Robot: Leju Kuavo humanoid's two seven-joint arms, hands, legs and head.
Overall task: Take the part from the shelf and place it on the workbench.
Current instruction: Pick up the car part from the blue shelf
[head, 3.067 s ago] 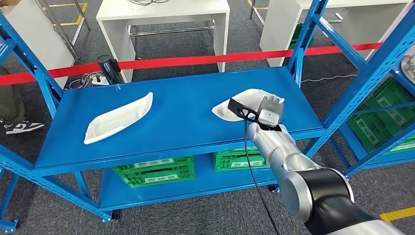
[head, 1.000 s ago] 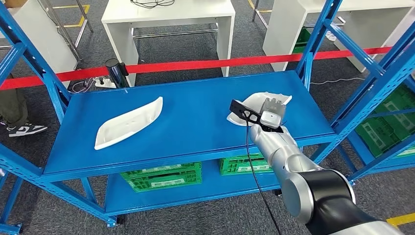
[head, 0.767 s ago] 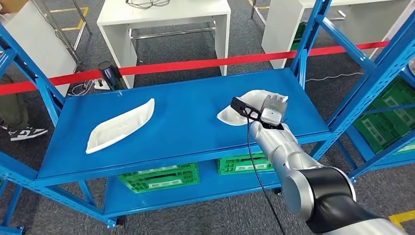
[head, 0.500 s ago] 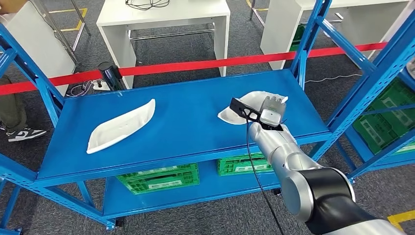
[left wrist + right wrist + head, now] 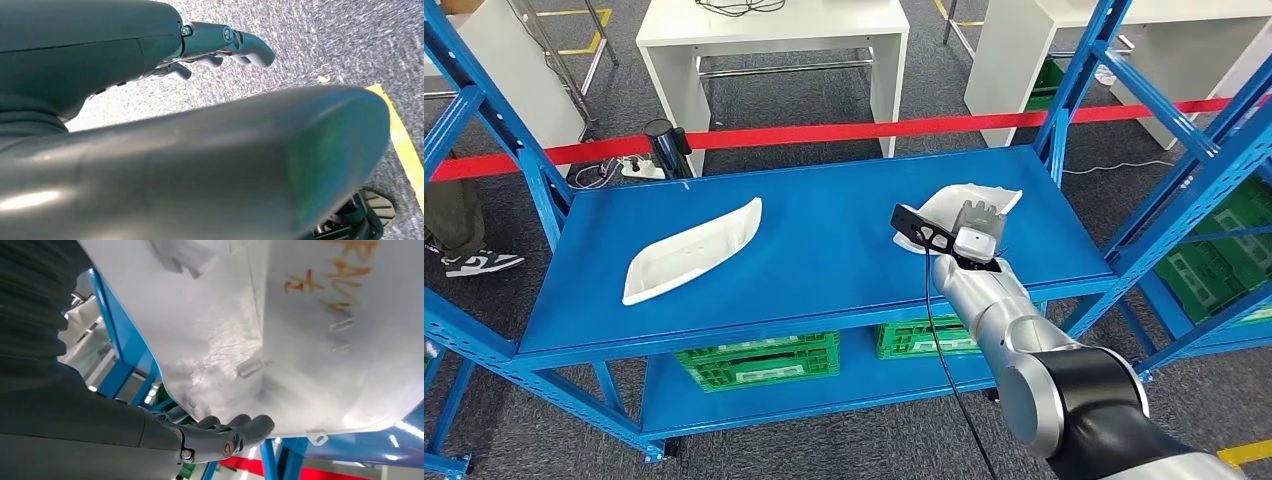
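Grasping the white part (image 5: 969, 203) (on the blue shelf (image 5: 824, 240)), the right hand (image 5: 980, 228); left hand (image 5: 220, 45) unclear.

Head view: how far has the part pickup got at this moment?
Done: the right hand has reached the white part at the blue shelf's right end. In hand: its fingers are at the part's edge; a firm grip is unclear. Left: lifting it and carrying it to the workbench. The other white part lies untouched.

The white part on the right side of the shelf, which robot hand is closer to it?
Right. The right hand is at the white part, fingers against its edge. The left hand hangs over the carpet.
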